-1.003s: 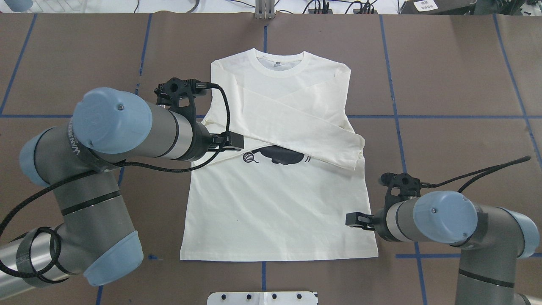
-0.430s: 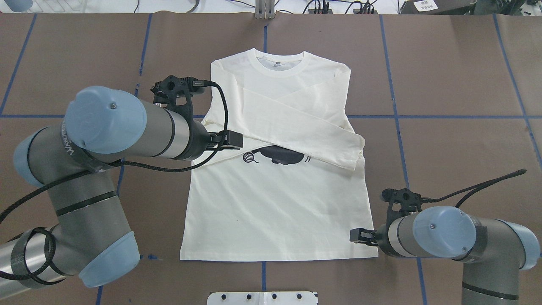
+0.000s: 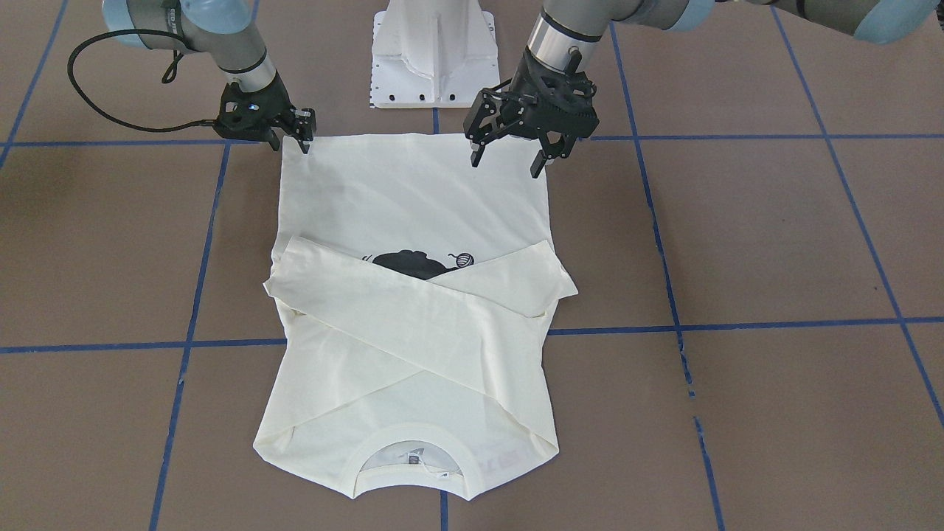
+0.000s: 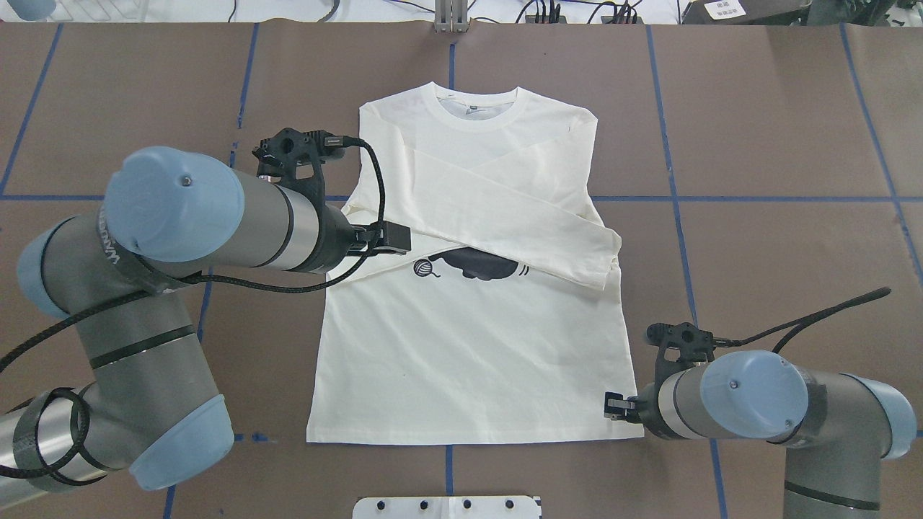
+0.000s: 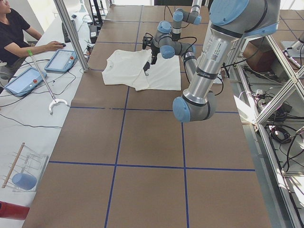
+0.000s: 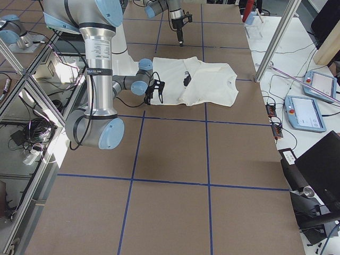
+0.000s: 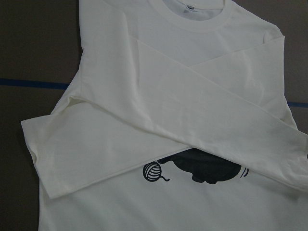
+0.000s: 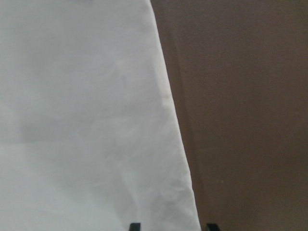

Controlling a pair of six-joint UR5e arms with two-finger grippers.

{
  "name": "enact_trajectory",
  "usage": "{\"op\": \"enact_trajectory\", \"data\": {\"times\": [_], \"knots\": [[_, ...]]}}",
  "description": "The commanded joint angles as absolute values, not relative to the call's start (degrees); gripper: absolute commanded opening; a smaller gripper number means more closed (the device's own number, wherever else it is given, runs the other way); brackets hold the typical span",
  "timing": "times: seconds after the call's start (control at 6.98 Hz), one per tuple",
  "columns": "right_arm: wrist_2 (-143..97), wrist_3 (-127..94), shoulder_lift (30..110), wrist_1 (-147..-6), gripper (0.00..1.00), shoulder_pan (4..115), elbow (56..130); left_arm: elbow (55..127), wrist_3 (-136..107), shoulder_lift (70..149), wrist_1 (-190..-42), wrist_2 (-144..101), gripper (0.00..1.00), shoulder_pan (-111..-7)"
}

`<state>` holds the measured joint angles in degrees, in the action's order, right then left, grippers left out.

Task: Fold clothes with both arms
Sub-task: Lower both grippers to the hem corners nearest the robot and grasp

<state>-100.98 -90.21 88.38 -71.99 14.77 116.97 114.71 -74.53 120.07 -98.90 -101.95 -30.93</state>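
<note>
Nearest the base, at the T-shirt's right hem corner: right gripper low, jaws slightly parted astride the side edge, gripping nothing. Farther out, left gripper high above the cloth, spread wide, empty. Beyond, sleeves crossed over the cat print, collar farthest, all flat on the table. Judged as reaching for the hem ahead of a bottom-up fold. Next: close on this corner, lower the left to the other.
</note>
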Motion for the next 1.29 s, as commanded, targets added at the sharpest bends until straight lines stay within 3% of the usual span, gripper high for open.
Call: {"op": "enact_trajectory", "data": {"times": [0.0,0.43,0.72,1.15], "knots": [[-100.6,-90.3,88.5,-72.0,0.0,14.9,117.2,114.7,-74.5,119.7,-99.0,-101.9,1.0,-30.9],[-100.9,-90.5,88.9,-72.0,0.0,15.1,118.7,114.8,-75.2,118.2,-98.9,-102.3,1.0,-30.9],[-100.8,-90.4,90.7,-72.0,0.0,15.4,122.2,115.1,-86.6,107.4,-106.9,-105.1,1.0,-30.1],[-100.9,-90.2,90.8,-71.9,0.0,15.6,122.7,115.8,-104.4,103.5,-107.0,-96.1,1.0,-14.5]]}}
